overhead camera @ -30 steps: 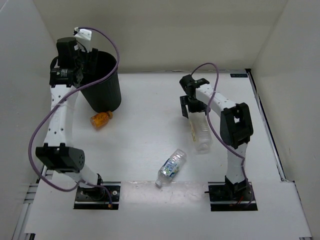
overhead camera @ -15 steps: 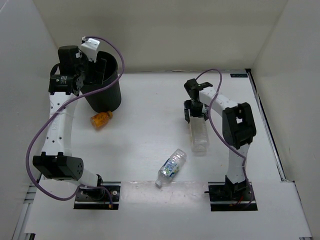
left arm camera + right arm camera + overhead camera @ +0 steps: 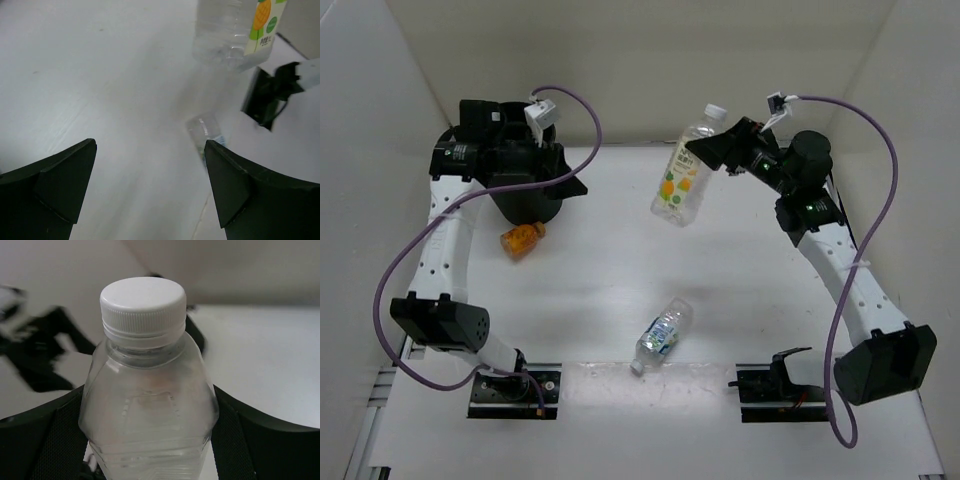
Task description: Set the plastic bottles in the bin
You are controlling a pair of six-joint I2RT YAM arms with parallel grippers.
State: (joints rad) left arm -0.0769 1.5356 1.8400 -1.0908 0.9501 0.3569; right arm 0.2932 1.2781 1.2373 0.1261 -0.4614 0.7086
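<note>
Right gripper [image 3: 712, 148] clamps a bottle [image 3: 684, 180] by its upper body and holds it aloft, cap up, base hanging down-left. The bin [image 3: 525, 200] lies well to its left, just beside the wide-open, empty left gripper [image 3: 150, 190]. The label [image 3: 262, 20] shows what seems an orange fruit and green dots; its writing is too small to read.

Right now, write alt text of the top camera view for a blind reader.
The right arm holds a clear white-capped bottle in its jaws above the table. The left arm's open jaws hang by the black bin; an orange bottle and a second clear bottle lie on the table.
</note>
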